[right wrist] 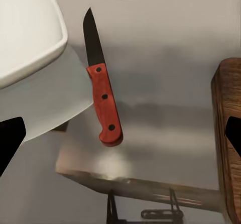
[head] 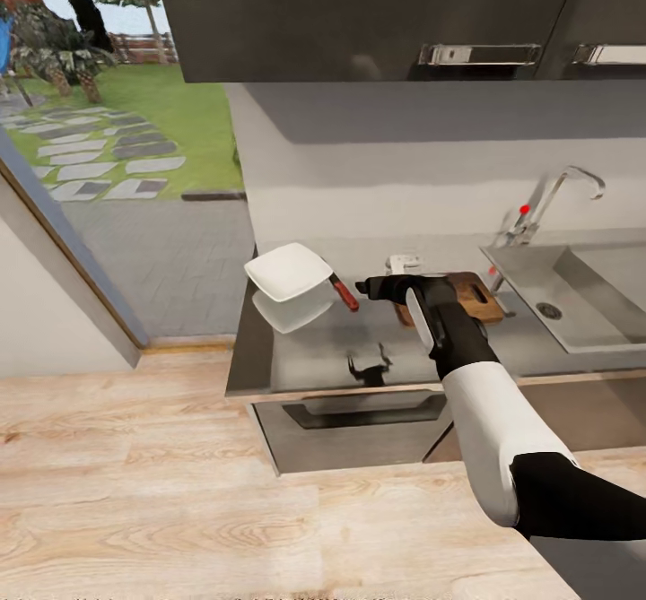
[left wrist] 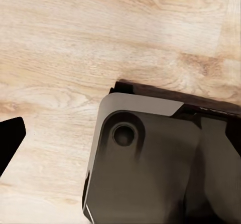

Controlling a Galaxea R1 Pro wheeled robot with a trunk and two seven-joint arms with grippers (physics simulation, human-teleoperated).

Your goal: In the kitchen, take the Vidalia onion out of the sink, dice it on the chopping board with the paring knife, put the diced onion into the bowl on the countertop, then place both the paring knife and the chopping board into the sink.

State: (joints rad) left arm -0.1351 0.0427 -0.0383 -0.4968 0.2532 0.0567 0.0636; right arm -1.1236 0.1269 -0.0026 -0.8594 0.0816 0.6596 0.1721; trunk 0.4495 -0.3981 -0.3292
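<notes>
Looking down from my head, my right claw (head: 366,287) hovers over the bench (head: 305,358) between the bowl (head: 289,271) and the chopping board (head: 468,293), close to the knife's (head: 344,294) red handle beside the bowl. The sink (head: 583,300) sits off to the right under the tap (head: 556,196); I can't spot any onion in it, and its far side is cut off. My arm hides most of the board.

From my left wrist I see floor (left wrist: 100,43) and a dark part of my own body (left wrist: 150,169); whether that claw is clenched I cannot tell.

From my right wrist, the knife (right wrist: 103,101) lies just beside the bowl (right wrist: 25,28), its blade tip clear of the rim. My fingers (right wrist: 10,138) stand spread, grasping nothing. Reaching in carelessly could knock the bowl or skid the knife along the slick bench.
</notes>
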